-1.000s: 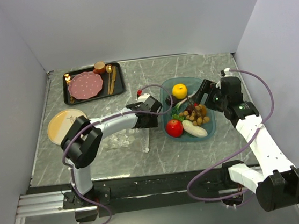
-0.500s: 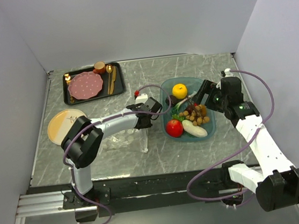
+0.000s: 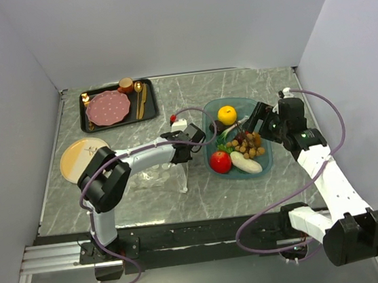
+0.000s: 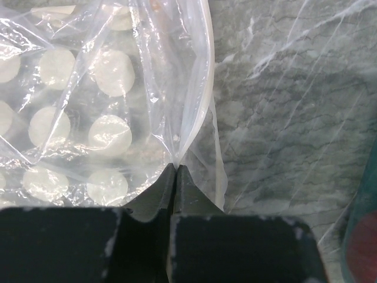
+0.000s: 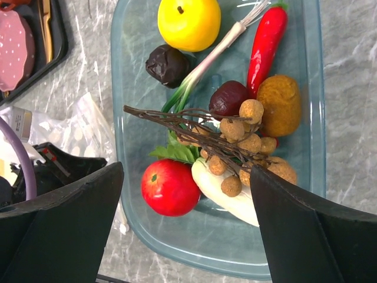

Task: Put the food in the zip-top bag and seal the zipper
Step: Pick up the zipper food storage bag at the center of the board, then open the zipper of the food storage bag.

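The clear dotted zip-top bag lies on the marble table left of the teal tray. My left gripper is shut on the bag's edge, pinching the plastic beside the whitish zipper strip. In the top view that gripper sits just left of the tray. The food lies in the tray: red apple, yellow fruit, white oblong piece, brown nut cluster, green leaves, red chili. My right gripper hangs open above the tray, holding nothing.
A black tray at the back left carries a pink dotted plate, a brown cup and gold cutlery. A tan plate lies at the left. Grey walls stand close on three sides.
My left gripper has closed its fingers onto the bag's edge. The right gripper has stayed open over the tray, almost unmoved.
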Motion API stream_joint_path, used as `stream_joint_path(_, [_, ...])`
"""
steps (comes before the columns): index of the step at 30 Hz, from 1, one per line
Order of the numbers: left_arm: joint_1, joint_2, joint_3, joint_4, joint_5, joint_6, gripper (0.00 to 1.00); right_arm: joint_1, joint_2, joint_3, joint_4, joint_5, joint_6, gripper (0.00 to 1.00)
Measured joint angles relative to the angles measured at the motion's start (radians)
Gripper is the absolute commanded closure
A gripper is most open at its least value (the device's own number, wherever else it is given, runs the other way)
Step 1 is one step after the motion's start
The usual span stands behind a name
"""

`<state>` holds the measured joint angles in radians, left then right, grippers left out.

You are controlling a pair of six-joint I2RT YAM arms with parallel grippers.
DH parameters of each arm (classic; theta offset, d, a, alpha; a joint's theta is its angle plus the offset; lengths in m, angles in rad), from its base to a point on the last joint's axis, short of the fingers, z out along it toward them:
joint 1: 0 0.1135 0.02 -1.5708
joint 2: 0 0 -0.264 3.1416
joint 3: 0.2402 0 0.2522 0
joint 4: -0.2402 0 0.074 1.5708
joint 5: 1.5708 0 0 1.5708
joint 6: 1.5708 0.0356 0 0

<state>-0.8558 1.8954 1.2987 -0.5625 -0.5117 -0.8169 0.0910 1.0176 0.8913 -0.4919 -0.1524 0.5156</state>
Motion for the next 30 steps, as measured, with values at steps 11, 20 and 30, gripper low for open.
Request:
stream_joint_path(11, [-0.003,-0.030,0.030,-0.051,-0.025,-0.010,0.99,0.000,0.037,-0.015,0.020,-0.032,0.008,0.12])
stream_joint_path(20, [-0.003,-0.113,0.037,-0.071,-0.038,-0.013,0.99,0.000,-0.017,-0.136,0.203,-0.312,0.052,0.49])
stream_joint_path(30, [-0.003,-0.282,-0.021,-0.076,-0.044,-0.017,0.99,0.178,-0.008,-0.198,0.365,-0.481,0.168,0.90])
